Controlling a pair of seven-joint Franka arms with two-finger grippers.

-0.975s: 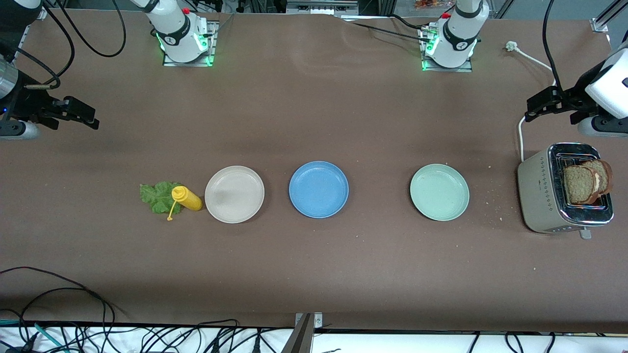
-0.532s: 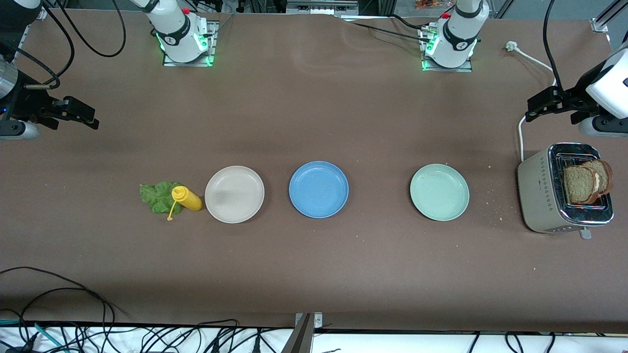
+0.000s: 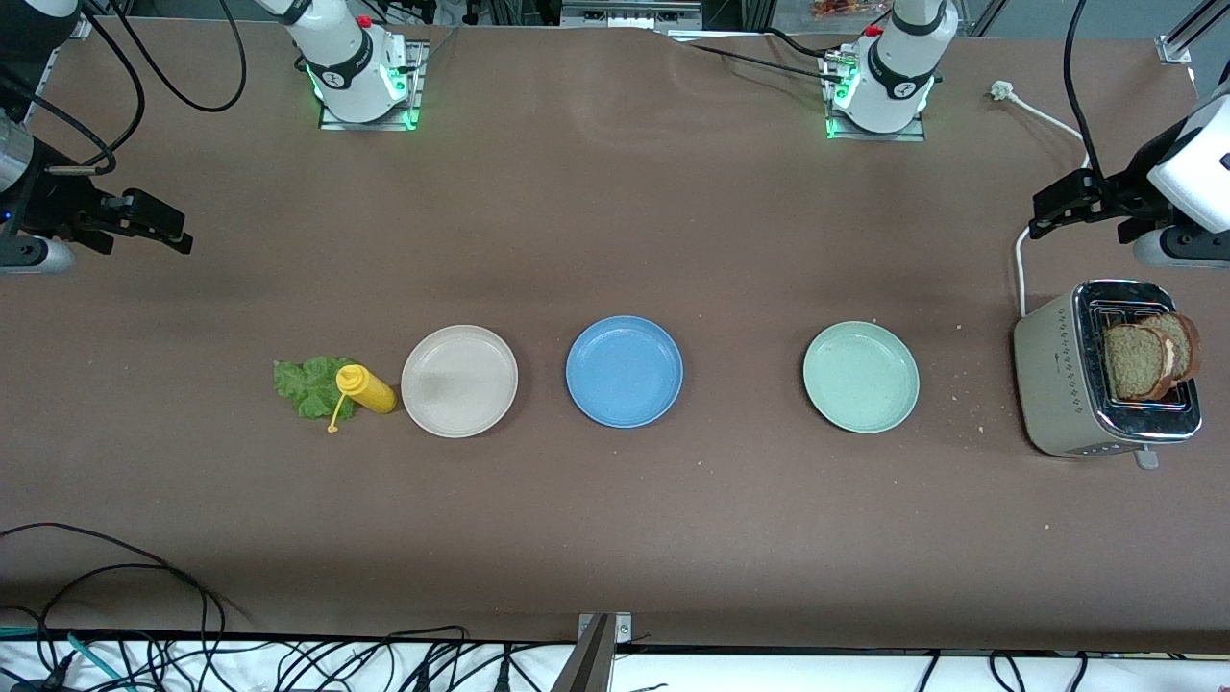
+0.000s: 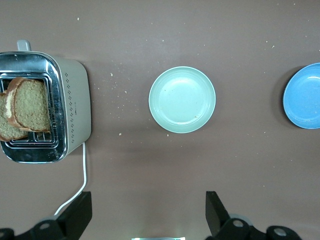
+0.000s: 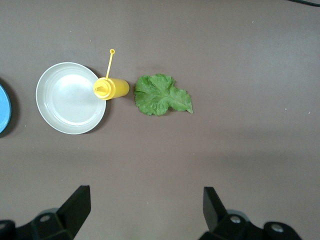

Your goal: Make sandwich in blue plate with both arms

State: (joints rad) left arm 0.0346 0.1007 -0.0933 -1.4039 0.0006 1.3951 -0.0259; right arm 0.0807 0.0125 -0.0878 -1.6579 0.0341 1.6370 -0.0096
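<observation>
Barely shifted since a moment ago: right claw (image 3: pixel 154 226) open, high over bare surface (image 3: pixel 615 538); left claw (image 3: pixel 1071 207) open above toaster (image 3: pixel 1067 384). Bread (image 3: pixel 1139 360), light and crumbly, best pinched by crust. Blue plate (image 3: pixel 625 371) empty, mid-surface.

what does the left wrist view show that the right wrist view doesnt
Only the left wrist view: the toaster with two bread slices standing in it, its white cord, the mint-green plate, and the open left gripper over bare table.

Only the right wrist view: the lettuce leaf, the yellow squeeze bottle between the leaf and the beige-white plate, and the open right gripper over bare table.

Both: the brown table and an edge of the empty blue plate.
</observation>
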